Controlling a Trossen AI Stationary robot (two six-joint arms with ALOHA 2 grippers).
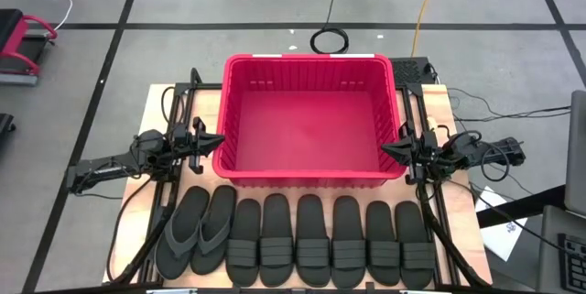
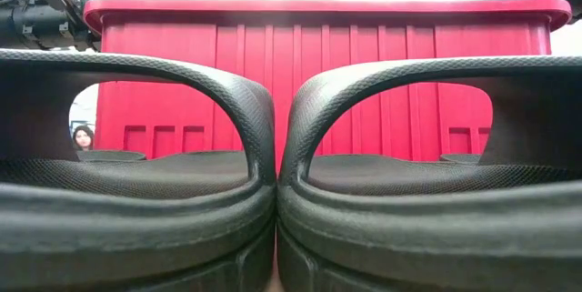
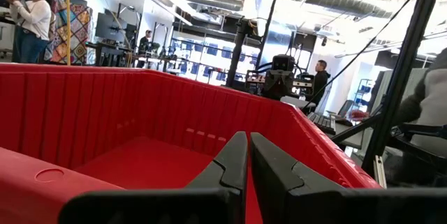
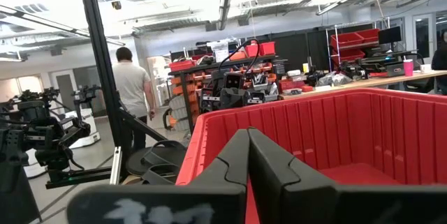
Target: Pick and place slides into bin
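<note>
Several black slides (image 1: 311, 244) lie flat in a row on the table's near side; the two at the left (image 1: 194, 232) have thong straps. Two slides (image 2: 273, 192) fill the low view, sole edges together. The red bin (image 1: 311, 120) stands behind the row with nothing in it. My left gripper (image 1: 218, 140) is shut at the bin's left rim, its fingers (image 3: 237, 165) pointing over the bin. My right gripper (image 1: 385, 149) is shut at the bin's right rim, its fingers (image 4: 241, 158) pointing over the bin. Neither holds anything.
Black arm frames (image 1: 174, 102) and cables run along both table sides. A cable coil (image 1: 330, 39) lies on the floor beyond the bin. People stand in the room behind, seen in the wrist views.
</note>
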